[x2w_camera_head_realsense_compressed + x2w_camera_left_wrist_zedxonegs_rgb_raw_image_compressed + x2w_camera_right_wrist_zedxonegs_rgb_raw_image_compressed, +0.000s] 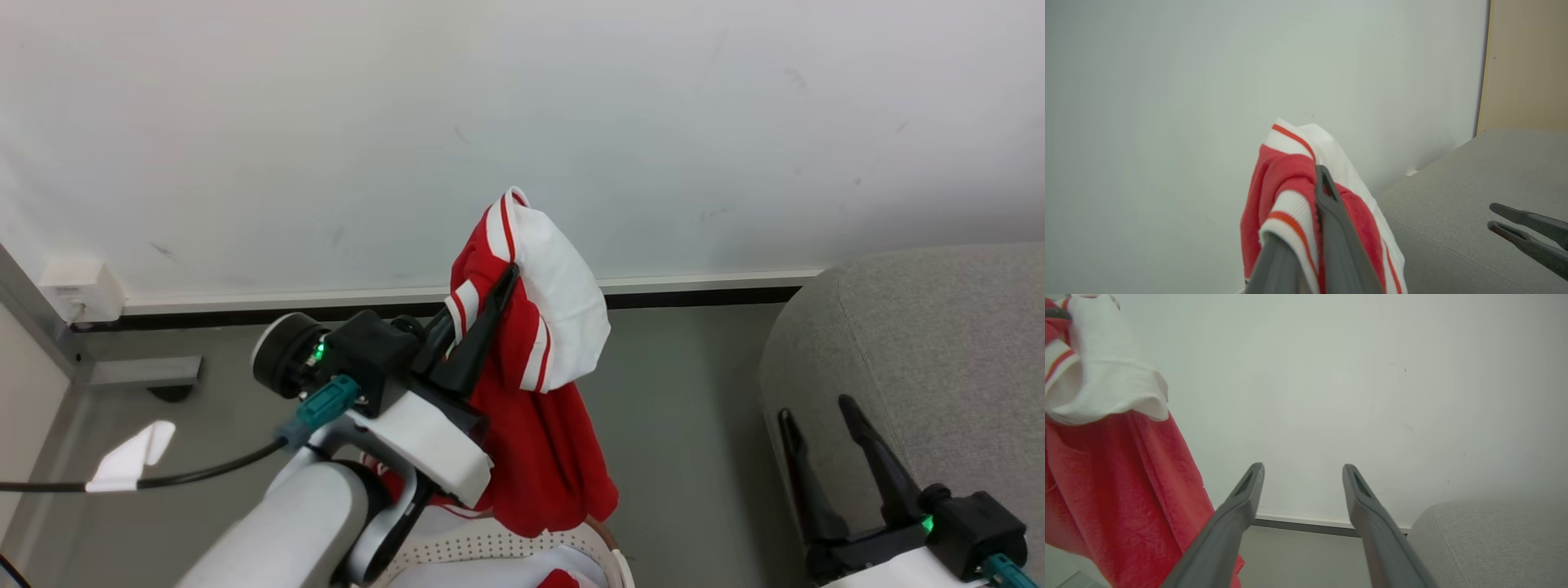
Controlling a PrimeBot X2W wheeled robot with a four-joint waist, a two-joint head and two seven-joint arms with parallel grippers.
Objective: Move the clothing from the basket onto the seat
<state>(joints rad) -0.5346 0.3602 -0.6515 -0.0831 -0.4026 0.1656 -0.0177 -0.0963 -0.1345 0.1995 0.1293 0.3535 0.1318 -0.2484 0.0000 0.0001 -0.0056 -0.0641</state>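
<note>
— Nearest the head camera is the pale left forearm (286, 523), rising from the bottom edge. What about its gripper?

— Left gripper (483, 292) is clamped on the jersey (563, 278). Its dark fingers (482, 343) pinch a bunched fold beside a striped band, and the cloth is held up in the air in front of the wall (326, 122).

— How does the jersey hang?

— One white panel edged with red stripes flops over the fingertips to the right. The plain red part drops straight down below the gripper. Its lowest hem overlaps the basket (490, 545) rim in the head view; whether it touches the rim I cannot tell.

— Where is the basket?

— At the bottom edge of the head view, right under the left wrist. Its perforated cream rim shows, with some white and red cloth (563, 576) inside. Grey floor (678, 425) lies beyond it.

— And the seat?

— Seat (914, 343) stands to the right, by the wall, well apart from the hanging jersey.

— Right gripper?

— Right gripper (816, 407) is spread wide and holds nothing, fingers pointing up over the seat's rounded near corner. Its wrist view looks between them at the wall and skirting (1306, 522), with the jersey hanging at the left.

— Anything else?

— Black cable (204, 472) with a white tag runs left from the left wrist.
</note>
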